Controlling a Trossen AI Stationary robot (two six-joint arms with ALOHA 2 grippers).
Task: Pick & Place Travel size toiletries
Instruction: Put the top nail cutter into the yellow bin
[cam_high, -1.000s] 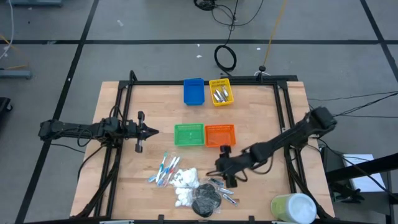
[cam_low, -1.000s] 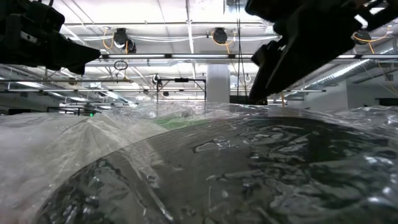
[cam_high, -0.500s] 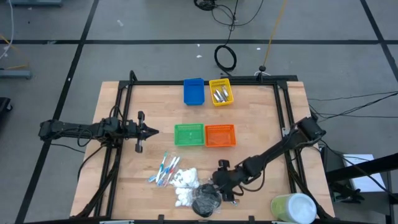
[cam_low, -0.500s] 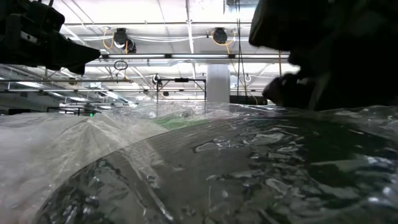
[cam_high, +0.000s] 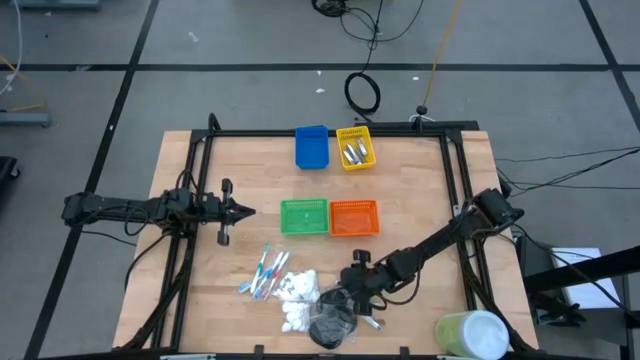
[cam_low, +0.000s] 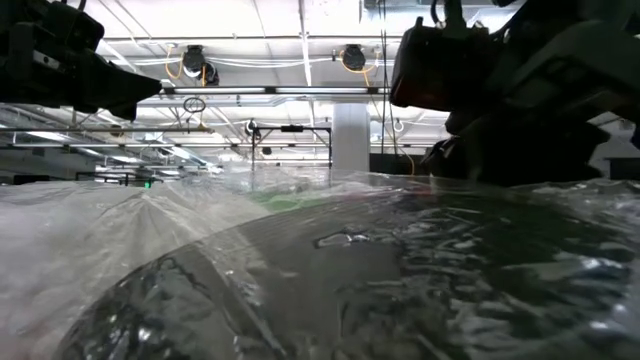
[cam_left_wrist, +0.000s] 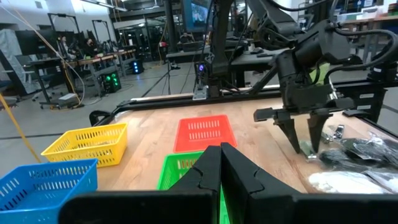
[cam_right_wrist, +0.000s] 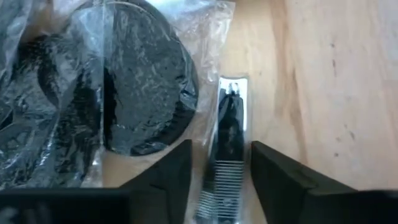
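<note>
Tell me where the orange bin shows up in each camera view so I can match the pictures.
High view: the orange bin sits mid-table, right of the green bin.
Low view: not in it; clear plastic wrap fills the foreground.
Left wrist view: the orange bin lies past the shut left claw, beyond the green bin.
Right wrist view: not in it.
Shared landmark: the green bin right beside it, in both views that show it.
</note>
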